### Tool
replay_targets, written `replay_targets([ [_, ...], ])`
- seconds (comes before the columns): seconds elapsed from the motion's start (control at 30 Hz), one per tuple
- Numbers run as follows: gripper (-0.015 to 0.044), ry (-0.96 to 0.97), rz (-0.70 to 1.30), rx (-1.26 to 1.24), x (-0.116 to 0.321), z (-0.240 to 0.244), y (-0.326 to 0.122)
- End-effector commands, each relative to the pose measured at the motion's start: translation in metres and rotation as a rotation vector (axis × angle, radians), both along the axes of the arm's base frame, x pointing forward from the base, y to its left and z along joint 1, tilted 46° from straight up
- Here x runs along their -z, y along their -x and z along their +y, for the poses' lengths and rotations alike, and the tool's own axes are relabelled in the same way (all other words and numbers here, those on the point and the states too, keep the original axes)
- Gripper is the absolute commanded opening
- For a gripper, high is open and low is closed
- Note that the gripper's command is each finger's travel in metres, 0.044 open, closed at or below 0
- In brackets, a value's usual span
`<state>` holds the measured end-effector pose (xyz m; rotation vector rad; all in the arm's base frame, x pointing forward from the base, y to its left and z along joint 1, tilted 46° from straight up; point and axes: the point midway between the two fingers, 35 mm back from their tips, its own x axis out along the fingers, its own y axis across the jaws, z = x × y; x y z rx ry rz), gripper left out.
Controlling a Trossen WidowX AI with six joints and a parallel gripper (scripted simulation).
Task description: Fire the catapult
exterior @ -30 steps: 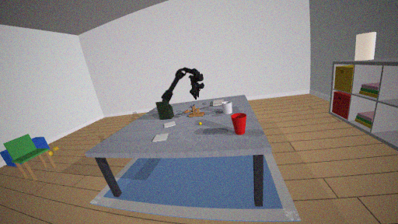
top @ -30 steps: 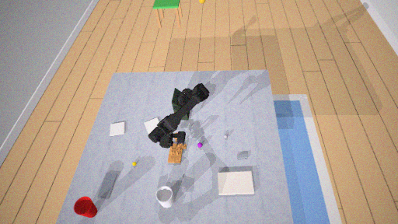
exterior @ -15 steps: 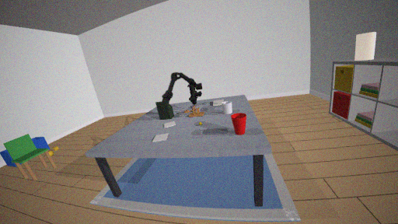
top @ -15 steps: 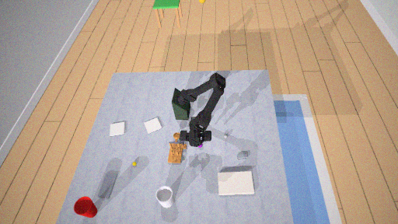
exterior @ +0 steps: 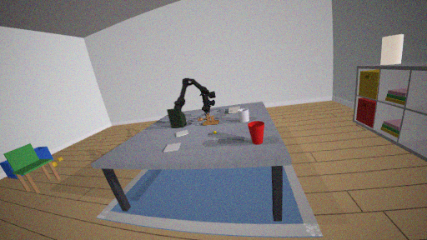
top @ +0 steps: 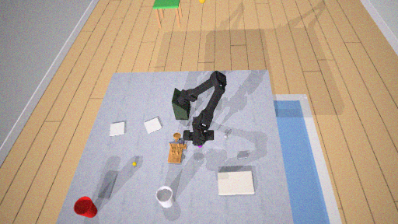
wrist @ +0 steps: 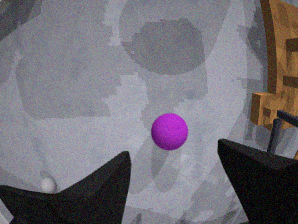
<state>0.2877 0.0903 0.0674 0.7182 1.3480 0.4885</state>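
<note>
The purple ball point(top: 200, 146) point(wrist: 169, 131) rests on the table, showing just ahead of the fingertips in the wrist view. My gripper point(wrist: 174, 152) points down over it, fingers apart, open and empty. The top view mostly hides the fingers behind the gripper body. The orange wooden catapult point(top: 176, 155) point(exterior: 212, 122) point(wrist: 282, 65) stands beside the ball, at the right edge of the wrist view. Its cup point(top: 177, 135) is at the end toward the arm's base and looks empty. The white mug point(top: 165, 199) point(exterior: 244, 116) stands upright beyond the catapult's other end.
A red cup point(top: 85, 207) point(exterior: 257, 132) and a small yellow ball point(top: 134, 164) point(exterior: 215, 132) are on the table. A dark green block point(top: 180, 110) stands near the arm's base. A cream box point(top: 235, 183) lies at right. Two white tiles point(top: 117, 128) point(top: 153, 125) lie at left.
</note>
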Motion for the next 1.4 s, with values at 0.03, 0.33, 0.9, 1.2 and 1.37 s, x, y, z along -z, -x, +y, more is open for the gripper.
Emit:
replay_targets([
  [0.03, 0.0300, -0.002, 0.005, 0.005, 0.006, 0.005, -0.001],
  [0.33, 0.0300, -0.002, 0.005, 0.005, 0.016, 0.016, -0.004],
  [0.9, 0.0195, -0.004, 0.005, 0.006, 0.029, 0.029, -0.007],
  [1.2, 0.0096, -0.004, 0.005, 0.006, 0.029, 0.029, -0.007],
  [1.37, 0.0000, 0.000, 0.005, 0.005, 0.024, 0.023, -0.008],
])
